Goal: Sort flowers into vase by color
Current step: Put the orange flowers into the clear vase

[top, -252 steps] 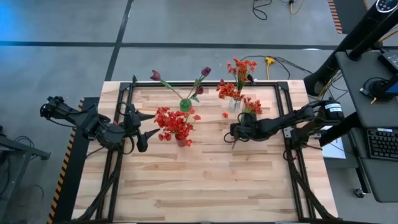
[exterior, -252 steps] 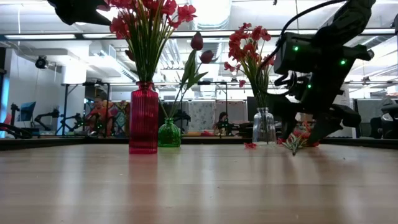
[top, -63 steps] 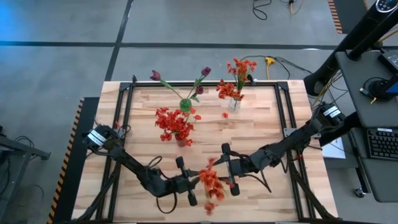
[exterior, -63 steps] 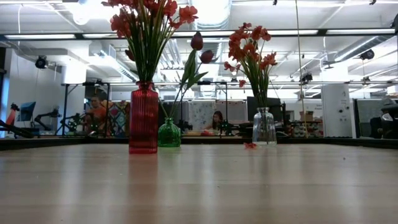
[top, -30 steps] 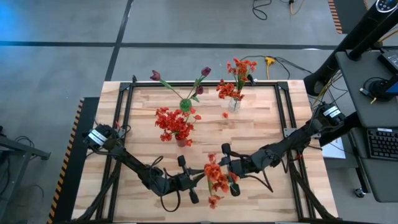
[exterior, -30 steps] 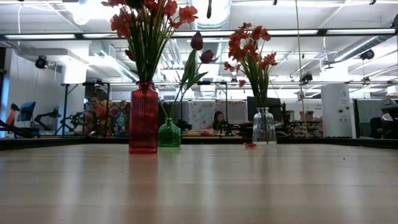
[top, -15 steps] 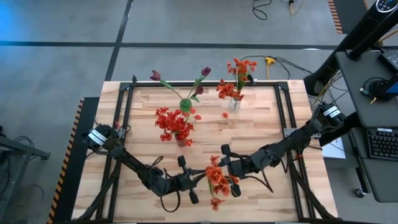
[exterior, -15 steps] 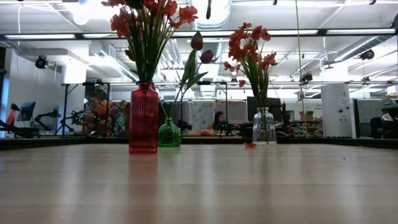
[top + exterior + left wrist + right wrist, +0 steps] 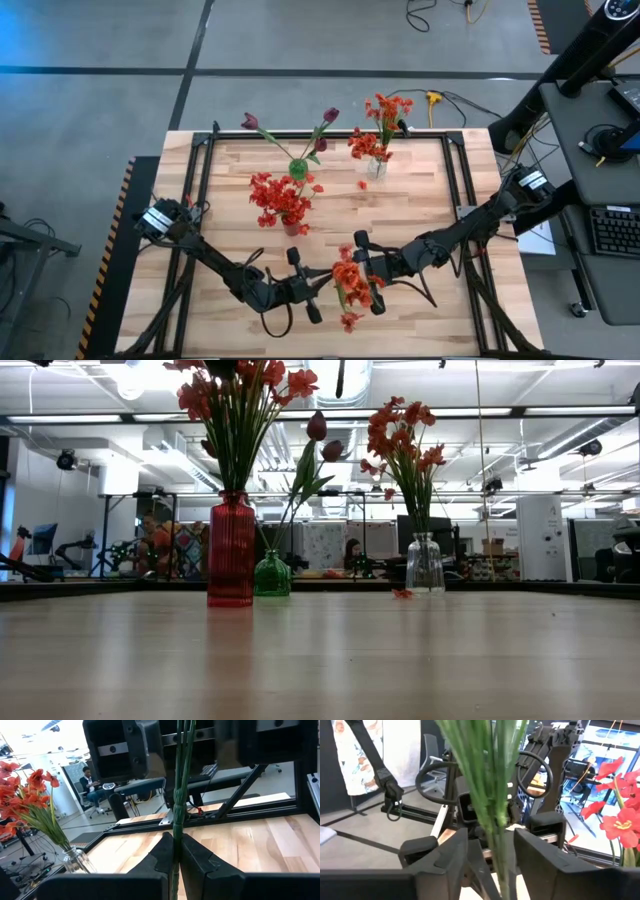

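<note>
Desk (image 9: 420, 310) near edge: your two end effectors are meeting over it, facing each other. Left end effector (image 9: 315, 294) is pinching the green stem (image 9: 176, 820) of an orange-red flower bunch (image 9: 350, 285), fingers (image 9: 197, 862) pressed tight on either side of it. Right end effector (image 9: 368, 277) is sitting at the same bunch from the other side, its fingers (image 9: 445, 857) standing apart around the leaves without clamping them. Blooms are hanging between the two arms, above the wood. Farther back you are seeing three vases: red vase (image 9: 231, 550) carrying red flowers (image 9: 280, 197), green vase (image 9: 271, 574) carrying purple buds (image 9: 330, 116), clear vase (image 9: 424, 564) carrying orange-red flowers (image 9: 385, 108). One loose petal (image 9: 362, 185) is lying just beside the clear vase.
</note>
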{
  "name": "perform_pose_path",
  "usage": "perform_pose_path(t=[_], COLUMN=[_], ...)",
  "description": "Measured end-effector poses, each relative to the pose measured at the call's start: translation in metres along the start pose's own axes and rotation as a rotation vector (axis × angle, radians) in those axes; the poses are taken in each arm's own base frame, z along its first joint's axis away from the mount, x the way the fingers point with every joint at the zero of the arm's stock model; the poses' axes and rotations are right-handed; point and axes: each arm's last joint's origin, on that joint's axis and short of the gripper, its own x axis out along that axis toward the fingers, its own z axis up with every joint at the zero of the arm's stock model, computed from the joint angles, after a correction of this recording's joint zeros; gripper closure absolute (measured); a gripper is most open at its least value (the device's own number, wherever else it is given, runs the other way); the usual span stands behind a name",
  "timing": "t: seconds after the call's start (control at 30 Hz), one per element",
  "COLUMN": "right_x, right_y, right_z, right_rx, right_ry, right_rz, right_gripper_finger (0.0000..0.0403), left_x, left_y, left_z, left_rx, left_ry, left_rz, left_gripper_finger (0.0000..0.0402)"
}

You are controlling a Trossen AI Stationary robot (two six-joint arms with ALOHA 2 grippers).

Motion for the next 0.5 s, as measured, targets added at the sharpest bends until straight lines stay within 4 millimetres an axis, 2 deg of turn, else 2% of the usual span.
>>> perform_pose_path(t=[0.23,0.33,0.5], right_x=[0.0004,0.0003,-0.003], right_y=[-0.002,-0.0022,-0.0044], right_z=[-0.0001,0.0002,0.0041], right_rx=[0.0,-0.002,0.021], right_ry=[0.0,0.0,0.011], right_rz=[-0.006,-0.01,-0.009], right_gripper_finger=[0.0348,0.0384,0.0389], left_x=[-0.0001,-0.0002,-0.0016], left_y=[-0.0001,-0.0003,-0.001], left_z=[0.0,0.0,0.0009], left_rx=[0.0,0.001,-0.013], left_ry=[0.0,-0.001,-0.005], left_rz=[0.0,-0.005,-0.007], left_gripper_finger=[0.0395,0.0382,0.0329])
